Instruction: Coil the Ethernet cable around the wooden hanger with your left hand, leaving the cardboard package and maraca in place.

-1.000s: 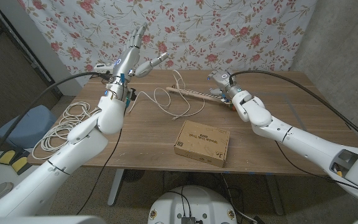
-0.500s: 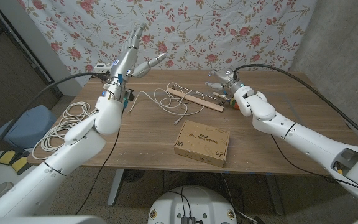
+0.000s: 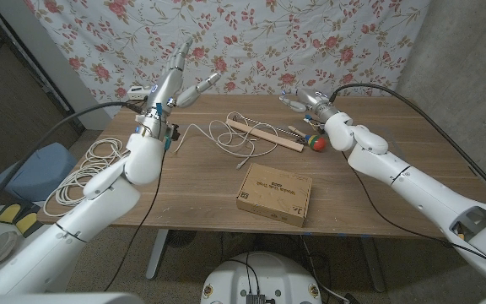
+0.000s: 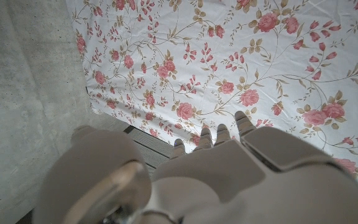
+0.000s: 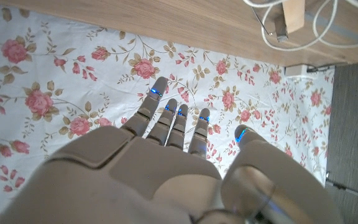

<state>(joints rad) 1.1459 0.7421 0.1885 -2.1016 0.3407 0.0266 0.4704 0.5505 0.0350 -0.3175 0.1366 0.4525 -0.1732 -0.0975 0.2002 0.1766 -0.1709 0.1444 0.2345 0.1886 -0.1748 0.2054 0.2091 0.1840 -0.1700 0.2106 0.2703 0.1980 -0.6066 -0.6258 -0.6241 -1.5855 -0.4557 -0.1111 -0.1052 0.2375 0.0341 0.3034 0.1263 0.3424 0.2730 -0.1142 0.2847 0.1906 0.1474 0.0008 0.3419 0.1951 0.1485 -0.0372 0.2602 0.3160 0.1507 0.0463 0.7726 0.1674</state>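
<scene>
Left hand [image 3: 178, 80] raised, fingers spread, holding nothing; right hand [image 3: 300, 100] likewise empty, fingers apart. Ethernet cable [image 3: 226, 135] lies loosely over the wooden hanger [image 3: 267, 135] (cardboard package [image 3: 274, 193] nearby).

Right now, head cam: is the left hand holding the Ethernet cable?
No. The left hand is raised above the table with fingers spread and empty, while the Ethernet cable lies loose on the tabletop by the wooden hanger.

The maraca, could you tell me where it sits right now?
In the head view the maraca lies on the table's far right part, beside the wooden hanger end, below the right hand.
</scene>
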